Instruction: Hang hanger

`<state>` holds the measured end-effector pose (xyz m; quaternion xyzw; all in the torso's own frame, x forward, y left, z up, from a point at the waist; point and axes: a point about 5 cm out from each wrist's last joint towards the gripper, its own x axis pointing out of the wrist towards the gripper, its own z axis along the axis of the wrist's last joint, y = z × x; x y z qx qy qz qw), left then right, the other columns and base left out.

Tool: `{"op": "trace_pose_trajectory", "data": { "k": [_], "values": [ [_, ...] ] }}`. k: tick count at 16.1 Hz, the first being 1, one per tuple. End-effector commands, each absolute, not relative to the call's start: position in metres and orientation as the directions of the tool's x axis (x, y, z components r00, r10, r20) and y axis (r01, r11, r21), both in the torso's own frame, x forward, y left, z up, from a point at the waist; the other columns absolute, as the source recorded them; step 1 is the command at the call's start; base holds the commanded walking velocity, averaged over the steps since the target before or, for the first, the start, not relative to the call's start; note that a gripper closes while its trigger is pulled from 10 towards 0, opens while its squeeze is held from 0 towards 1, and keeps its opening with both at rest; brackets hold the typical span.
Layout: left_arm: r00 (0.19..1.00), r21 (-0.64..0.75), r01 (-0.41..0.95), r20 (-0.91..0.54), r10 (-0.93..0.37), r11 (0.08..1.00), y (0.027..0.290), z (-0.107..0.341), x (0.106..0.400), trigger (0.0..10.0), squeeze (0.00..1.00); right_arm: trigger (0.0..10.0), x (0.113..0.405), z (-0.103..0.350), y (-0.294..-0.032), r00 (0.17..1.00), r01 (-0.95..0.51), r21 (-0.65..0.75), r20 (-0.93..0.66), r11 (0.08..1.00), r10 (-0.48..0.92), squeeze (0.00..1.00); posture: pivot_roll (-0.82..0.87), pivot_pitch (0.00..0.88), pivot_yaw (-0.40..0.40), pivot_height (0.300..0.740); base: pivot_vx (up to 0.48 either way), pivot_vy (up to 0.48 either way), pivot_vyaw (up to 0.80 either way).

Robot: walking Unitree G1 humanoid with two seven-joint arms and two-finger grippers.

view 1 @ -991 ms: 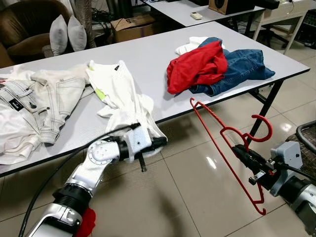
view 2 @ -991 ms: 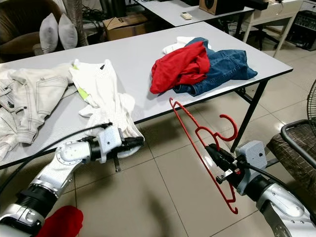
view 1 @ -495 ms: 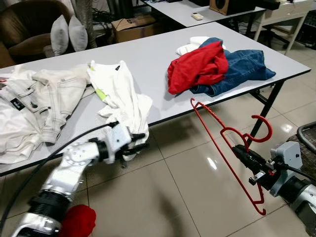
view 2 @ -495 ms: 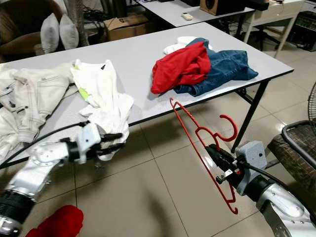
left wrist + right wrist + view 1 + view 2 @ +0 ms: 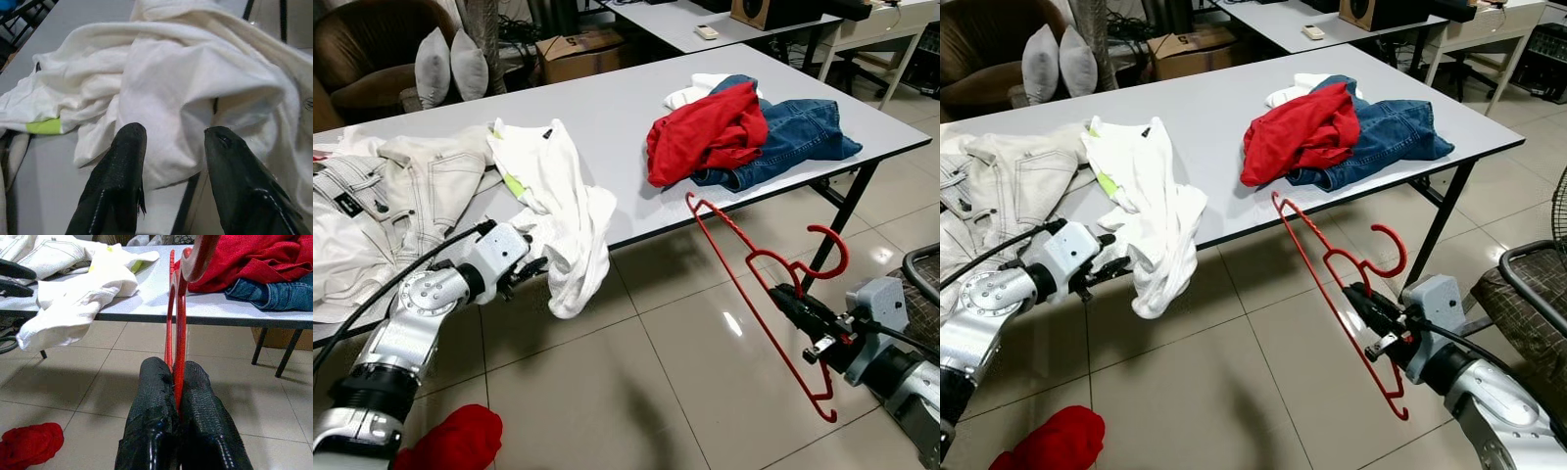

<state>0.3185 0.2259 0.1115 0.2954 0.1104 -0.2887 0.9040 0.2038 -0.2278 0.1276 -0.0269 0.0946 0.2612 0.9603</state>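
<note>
Head view: right gripper (image 5: pixel 795 305) clamps the red hanger (image 5: pixel 754 294) off the table's (image 5: pixel 607 108) front edge.
Left wrist view: left gripper (image 5: pixel 171 147) spread at the white shirt (image 5: pixel 195 78) (draped over that edge).
Advice: pinch one layer, near the collar.

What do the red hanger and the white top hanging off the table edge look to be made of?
The red hanger, pinched in the right hand, looks like thin plastic or coated wire: slim glossy red bars, rigid shape. I can't tell which. The white top in front of the open left hand looks like soft matte knit, likely cotton: it drapes and folds limply.
</note>
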Motion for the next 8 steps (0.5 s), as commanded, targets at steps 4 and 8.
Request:
{"op": "trace_pose_trajectory", "data": {
  "k": [4,8],
  "values": [
    [0.805,0.47,0.594,-0.348,-0.481,0.653,0.206,0.111,0.333,10.0,0.0,10.0,0.207,0.129,-0.224,0.843,-0.514,0.0,-0.186,0.858,0.505,0.0,-0.23,0.0,0.079,0.74,0.0,0.0,0.0],
    [0.788,0.477,0.615,-0.35,-0.506,0.628,0.198,0.113,0.338,0.0,0.0,10.0,0.206,0.129,-0.224,0.846,-0.509,0.001,-0.184,0.86,0.501,0.0,-0.23,0.0,0.084,0.74,0.0,0.0,0.0]
  ]
}}
